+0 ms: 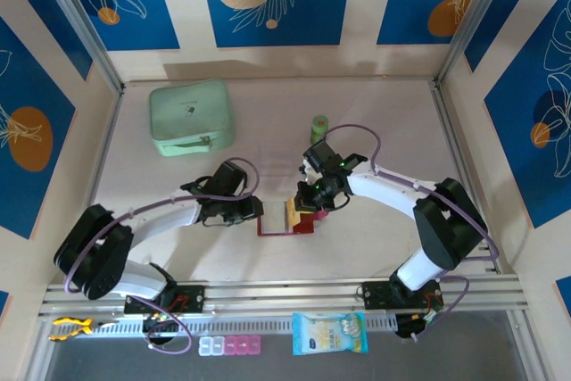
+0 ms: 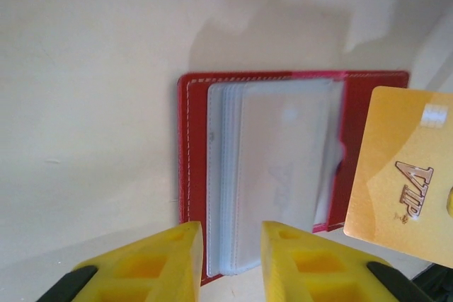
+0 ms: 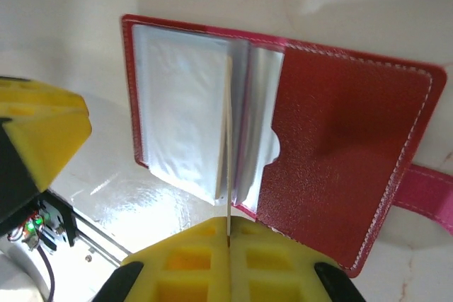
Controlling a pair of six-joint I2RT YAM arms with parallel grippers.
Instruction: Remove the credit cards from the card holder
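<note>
One credit card is pinched in the right pincer over the card holder, left pincer narrow.

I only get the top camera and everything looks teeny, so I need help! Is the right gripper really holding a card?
Observer: Yes. The right gripper is shut on one credit card, pinching its edge.
Operator: What does the card look like?
Observer: The left wrist view shows it golden, with VIP written on it.
Operator: Are more cards inside?
Observer: I can't tell, but the card holder lies open and its clear sleeves are cloudy.
</note>
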